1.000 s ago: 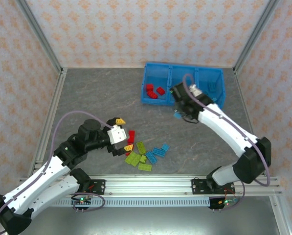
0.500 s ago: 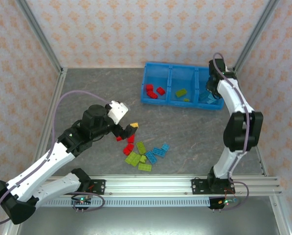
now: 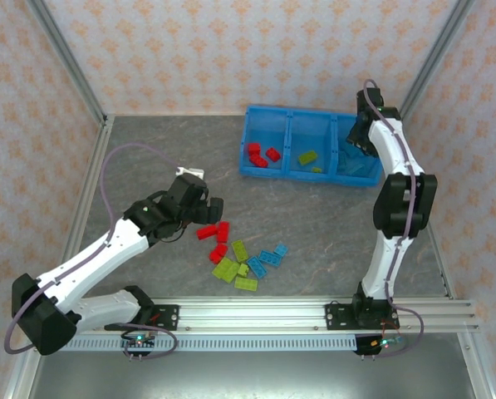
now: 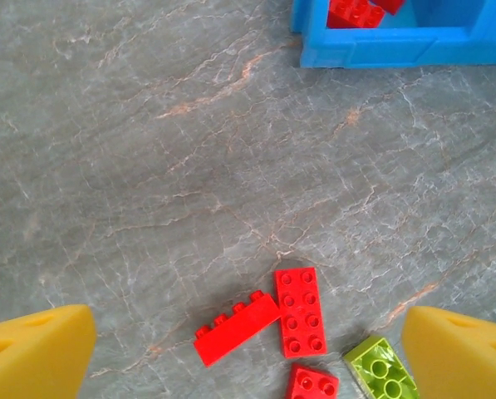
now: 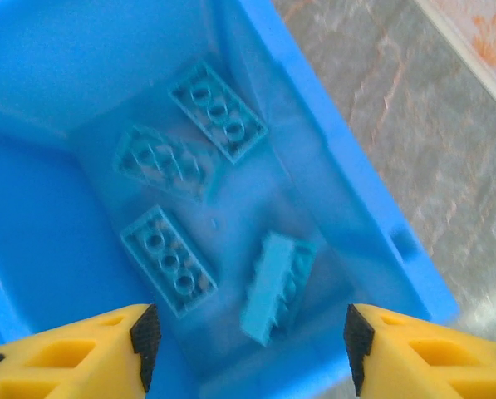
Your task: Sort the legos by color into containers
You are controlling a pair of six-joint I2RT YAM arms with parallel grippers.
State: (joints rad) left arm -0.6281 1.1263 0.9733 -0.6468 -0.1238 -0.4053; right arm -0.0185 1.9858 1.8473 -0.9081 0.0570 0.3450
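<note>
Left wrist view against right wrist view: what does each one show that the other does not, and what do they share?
Left wrist: three red legos and one lime green lego loose on the table, plus more red legos in a corner of the blue bin. Right wrist: four light blue legos lying in one compartment. Shared: the blue bin, the grey table, and an open, empty gripper, the left gripper and the right gripper.

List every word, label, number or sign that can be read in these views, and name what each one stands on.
No readable text.
The red bricks, the light blue bricks and the blue bin carry no legible print; any embossing on the studs is too small to tell.
The wallpaper bears a floral pattern, no letters.
</note>
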